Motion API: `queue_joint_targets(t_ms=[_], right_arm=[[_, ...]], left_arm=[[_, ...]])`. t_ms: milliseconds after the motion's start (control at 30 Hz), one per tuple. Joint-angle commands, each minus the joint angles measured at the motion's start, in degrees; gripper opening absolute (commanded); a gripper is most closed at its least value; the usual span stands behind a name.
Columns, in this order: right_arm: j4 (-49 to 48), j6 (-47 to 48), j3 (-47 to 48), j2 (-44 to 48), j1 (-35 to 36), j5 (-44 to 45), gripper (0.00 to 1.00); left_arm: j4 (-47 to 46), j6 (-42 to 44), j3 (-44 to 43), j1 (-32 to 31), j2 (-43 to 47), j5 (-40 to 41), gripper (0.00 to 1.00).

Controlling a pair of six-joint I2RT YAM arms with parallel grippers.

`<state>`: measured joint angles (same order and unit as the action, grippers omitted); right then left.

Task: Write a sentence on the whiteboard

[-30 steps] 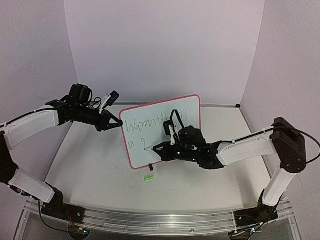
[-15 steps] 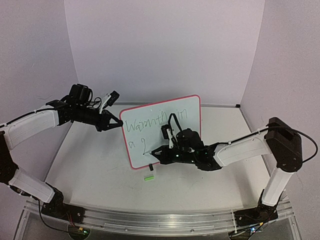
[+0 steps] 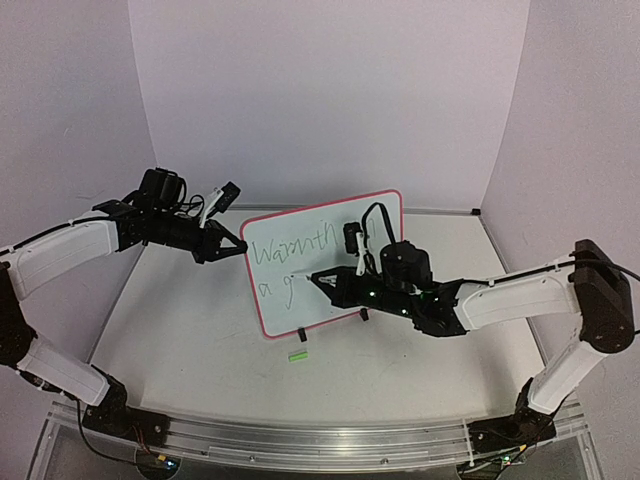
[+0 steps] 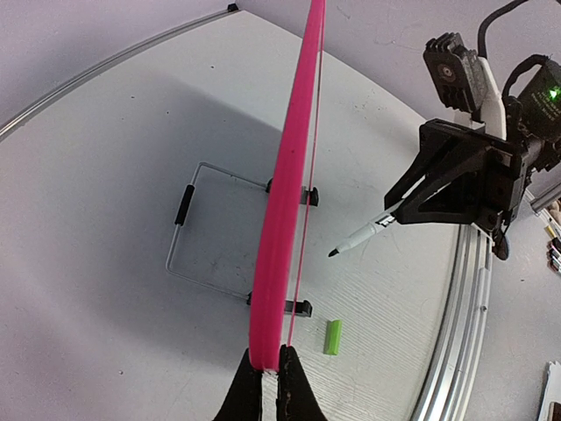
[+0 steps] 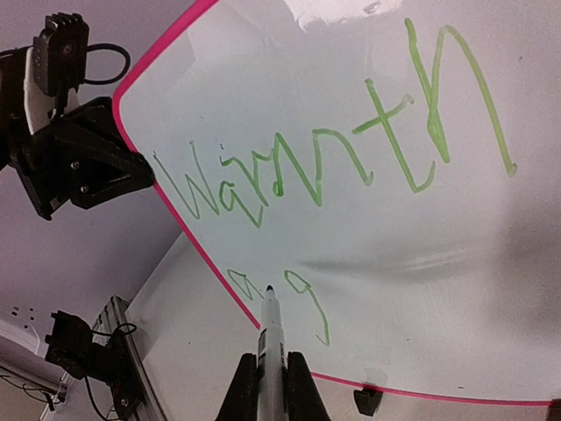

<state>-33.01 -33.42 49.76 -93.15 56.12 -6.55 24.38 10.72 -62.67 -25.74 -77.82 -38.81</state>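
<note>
My L pincer clamped on red-pink-framed white whiteboard at left edge, R pincer gripping white marker, tip by green handwritten words

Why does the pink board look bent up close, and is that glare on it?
Left wrist view: a wide lens seems to bow the edge of the whiteboard, which throws a soft shadow on the table behind it. Right wrist view: the frame bulges too, with a bright reflection at the top. Top view: board flat, light even.
</note>
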Motion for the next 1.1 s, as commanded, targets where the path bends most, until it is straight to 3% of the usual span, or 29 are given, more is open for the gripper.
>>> queue_joint_targets(t_ms=[0, 633, 1067], right_arm=[[0.9, 0.9, 1.1, -0.8, -0.3, 2.4, 0.00], [3.2, 0.9, 4.3, -3.8, -1.0, 5.1, 0.00], [4.7, 0.7, 1.7, 0.0, -1.2, 9.1, 0.00]], left_arm=[[5.0, 2.0, 0.4, -1.8, -2.4, 1.7, 0.00], [5.0, 2.0, 0.4, -1.9, -2.5, 1.8, 0.00], [5.1, 2.0, 0.4, -2.0, -2.4, 1.8, 0.00]])
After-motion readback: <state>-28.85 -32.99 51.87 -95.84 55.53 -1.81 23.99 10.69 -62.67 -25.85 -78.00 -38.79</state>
